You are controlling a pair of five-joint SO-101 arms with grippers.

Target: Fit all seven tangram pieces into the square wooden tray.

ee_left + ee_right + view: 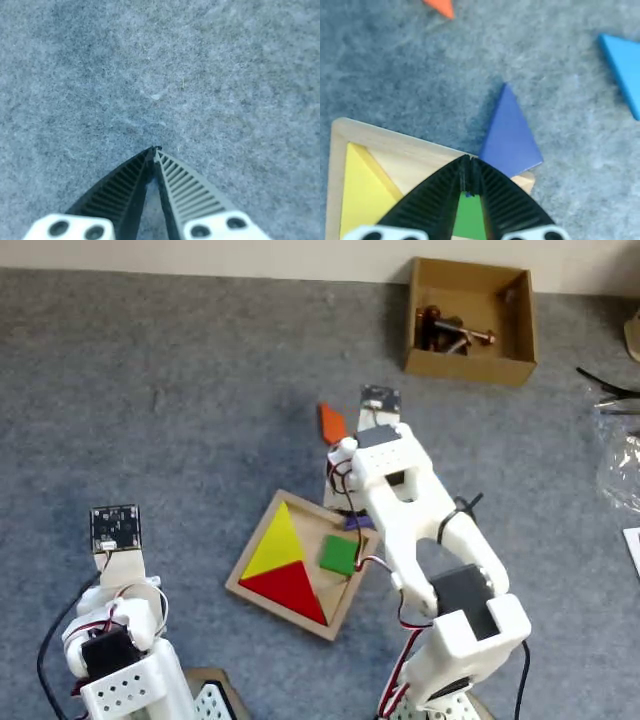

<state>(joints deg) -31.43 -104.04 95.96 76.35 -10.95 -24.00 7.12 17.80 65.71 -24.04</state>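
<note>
The square wooden tray [247,578] lies mid-table and holds a yellow triangle [274,542], a red triangle [290,588] and a green square [338,554]. A dark blue triangle [510,132] lies at the tray's far corner, one edge resting on the rim [395,136]. My right gripper [470,161] is shut, its tips just beside that triangle's near corner, above the rim. A speck of blue shows between its fingers. An orange piece [332,423] and a light blue triangle [622,62] lie on the carpet beyond. My left gripper [156,149] is shut over bare carpet.
A cardboard box [470,352] with metal parts inside stands at the back right. A clear plastic bag [620,470] and dark tools [610,390] lie at the right edge. Grey carpet [150,420] covers the table's left half.
</note>
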